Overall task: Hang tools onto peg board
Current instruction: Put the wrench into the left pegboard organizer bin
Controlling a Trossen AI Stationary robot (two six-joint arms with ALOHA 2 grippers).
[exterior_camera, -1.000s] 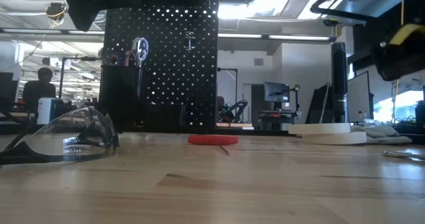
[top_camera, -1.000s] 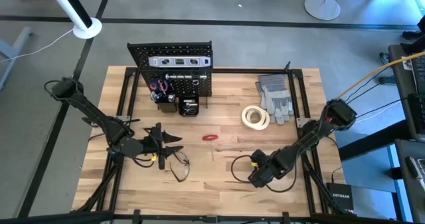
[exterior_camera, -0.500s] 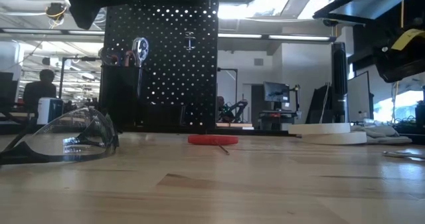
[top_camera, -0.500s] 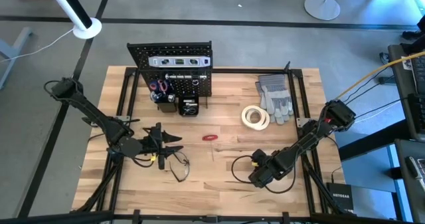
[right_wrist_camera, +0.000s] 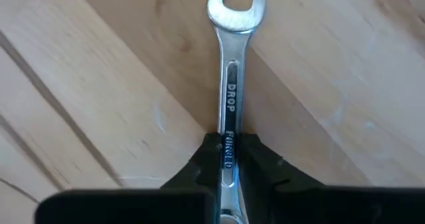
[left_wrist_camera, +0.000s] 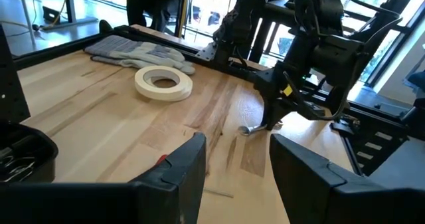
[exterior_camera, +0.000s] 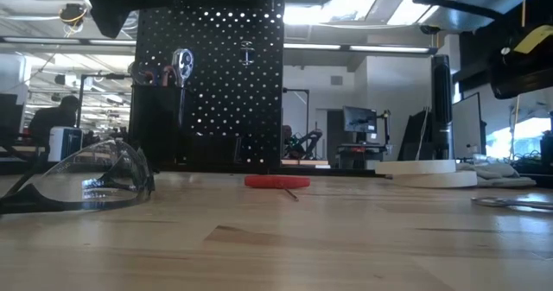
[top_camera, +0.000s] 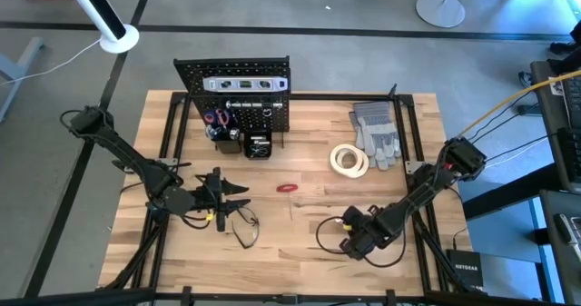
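A silver wrench (right_wrist_camera: 229,84) lies on the wooden table near its front right, and my right gripper (top_camera: 352,242) is shut on it. The black peg board (top_camera: 234,97) stands at the far left and carries a silver level (top_camera: 245,83). On the table lie a small red tool (top_camera: 288,188), a white tape roll (top_camera: 349,160) and clear safety glasses (exterior_camera: 86,183). My left gripper (top_camera: 234,191) hovers open over the glasses with nothing between its fingers. My right gripper pinches the wrench's shaft (right_wrist_camera: 228,136) between its two fingers, which press on its two narrow edges, the stamped flat face up. The fingers come from above, slanting down. The open-jaw end (right_wrist_camera: 236,1) reaches out past the fingertips. The wrench lies low and level (exterior_camera: 510,202); whether it is clear of the table, I cannot tell.
Grey work gloves (top_camera: 377,133) lie at the far right behind the tape roll. Black bins (top_camera: 245,143) with tools sit on the peg board's front. Bare wood lies between the red tool and the right gripper. A person sits in the room beyond the table (exterior_camera: 52,118).
My right gripper has sunk slightly toward the table's near edge and closed on the wrench. The wrench has shifted a little along the table.
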